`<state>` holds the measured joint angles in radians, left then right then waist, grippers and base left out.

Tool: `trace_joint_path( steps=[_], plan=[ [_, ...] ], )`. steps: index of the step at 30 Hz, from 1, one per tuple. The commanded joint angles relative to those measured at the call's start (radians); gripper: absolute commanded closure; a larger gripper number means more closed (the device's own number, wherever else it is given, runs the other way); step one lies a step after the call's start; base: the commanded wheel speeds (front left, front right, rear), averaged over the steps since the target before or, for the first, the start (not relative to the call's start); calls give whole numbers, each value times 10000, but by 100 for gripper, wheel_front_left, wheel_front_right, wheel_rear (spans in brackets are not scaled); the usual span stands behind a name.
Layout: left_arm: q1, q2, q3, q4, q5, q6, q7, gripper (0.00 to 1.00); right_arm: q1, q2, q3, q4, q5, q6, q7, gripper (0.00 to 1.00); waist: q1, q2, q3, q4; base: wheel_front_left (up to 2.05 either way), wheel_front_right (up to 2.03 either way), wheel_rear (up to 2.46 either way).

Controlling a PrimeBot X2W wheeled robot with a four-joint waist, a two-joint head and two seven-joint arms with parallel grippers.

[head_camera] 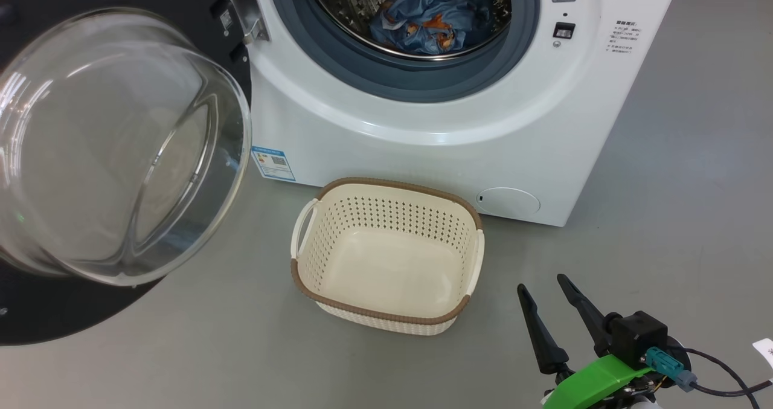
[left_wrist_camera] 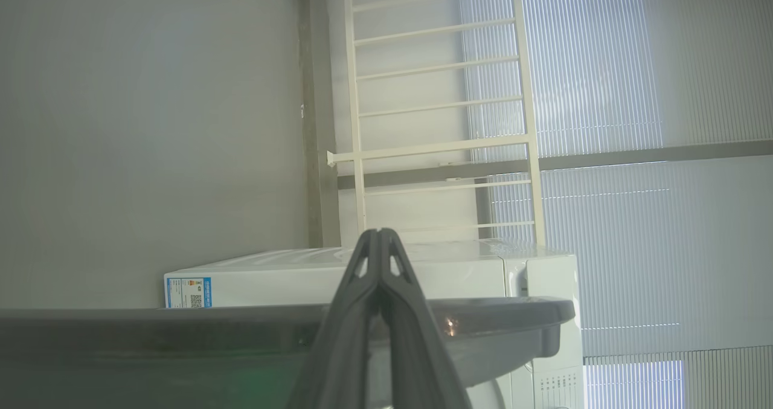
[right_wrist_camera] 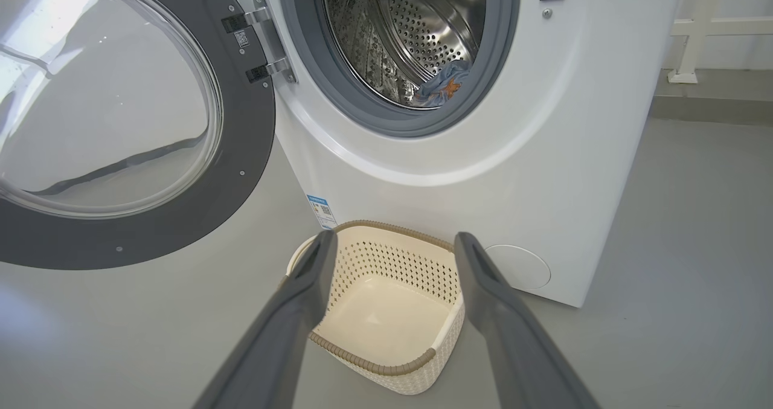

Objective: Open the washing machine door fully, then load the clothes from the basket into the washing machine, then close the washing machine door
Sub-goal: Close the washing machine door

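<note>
The washing machine (head_camera: 423,155) stands with its door (head_camera: 121,143) swung wide open to the left, glass bowl facing me. The light blue clothes (head_camera: 435,22) with orange figures lie inside the steel drum, also seen as clothes (right_wrist_camera: 441,89) low in the drum. The cream basket (head_camera: 392,215) sits on the floor before the machine with nothing in it. My right gripper (head_camera: 542,283) hovers open to the basket's right; in its wrist view the right gripper (right_wrist_camera: 395,240) frames the basket (right_wrist_camera: 374,368). My left gripper (left_wrist_camera: 379,234) is shut, with the door's dark rim (left_wrist_camera: 181,330) running behind its fingers.
Grey floor surrounds the machine and basket. The open door (right_wrist_camera: 241,155) takes up the space left of the basket. A white railing (left_wrist_camera: 441,95) and window blinds stand behind the washing machine (left_wrist_camera: 362,276). A black cable (head_camera: 724,379) trails from my right wrist.
</note>
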<state>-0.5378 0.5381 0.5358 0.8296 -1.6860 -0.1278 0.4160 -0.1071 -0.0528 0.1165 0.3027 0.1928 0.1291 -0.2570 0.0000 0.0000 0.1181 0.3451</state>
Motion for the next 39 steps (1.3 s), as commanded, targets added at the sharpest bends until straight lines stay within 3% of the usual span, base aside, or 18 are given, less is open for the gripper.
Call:
trace_joint_path(
  steps=[1,26,39],
  plan=[
    [-260,601,243,-205,-48,-29,260,100,-359,26,265,-189,-46,16,-48,0,0,0,32,-34,0,0,0],
    [318,289,109,-644,-76,-29,3071,100,-415,26,257,-137,72,16,-48,0,0,0,217,-50,0,0,0],
    [1040,-219,431,-1513,-498,-29,4577,100,-374,26,249,-104,140,16,-48,0,0,0,209,-11,0,0,0]
  ],
)
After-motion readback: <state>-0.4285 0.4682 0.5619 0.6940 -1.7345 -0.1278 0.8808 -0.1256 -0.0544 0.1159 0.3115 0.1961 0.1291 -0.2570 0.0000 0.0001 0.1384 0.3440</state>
